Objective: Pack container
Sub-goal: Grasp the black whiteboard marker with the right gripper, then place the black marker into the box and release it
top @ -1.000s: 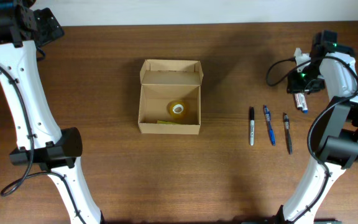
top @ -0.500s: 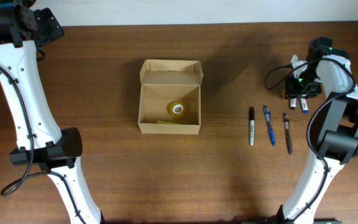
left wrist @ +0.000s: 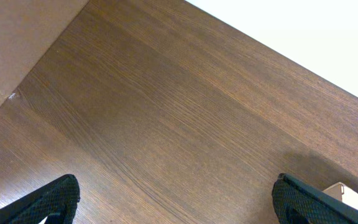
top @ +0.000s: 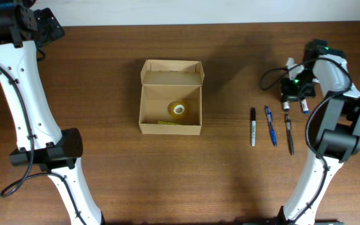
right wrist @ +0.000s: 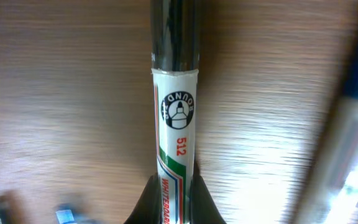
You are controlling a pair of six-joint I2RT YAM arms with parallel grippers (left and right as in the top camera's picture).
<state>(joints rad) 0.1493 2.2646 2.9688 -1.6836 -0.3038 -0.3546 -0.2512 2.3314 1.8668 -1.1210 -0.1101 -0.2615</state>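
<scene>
Presently the right gripper [right wrist: 174, 204] hangs over the desk [top: 230, 56] at 3 o'clock, jaws clamped on a whiteboard marker [right wrist: 175, 112]. The left gripper [left wrist: 176, 202] has its jaws wide apart. The container [top: 170, 129] stands open near desk centre, at 9 o'clock from the marker. Hazards: the grip appears to sit near one end of the barrel, so a fast swing may shake it loose. A low path may strike the container wall or the loose pens [top: 270, 125] at 7 o'clock.

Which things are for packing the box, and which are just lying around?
Job: cardboard box; whiteboard marker in the right fingers; tape roll already inside.
Lying about, maybe next: black marker; blue pen; dark pen; blue-white pen.
</scene>
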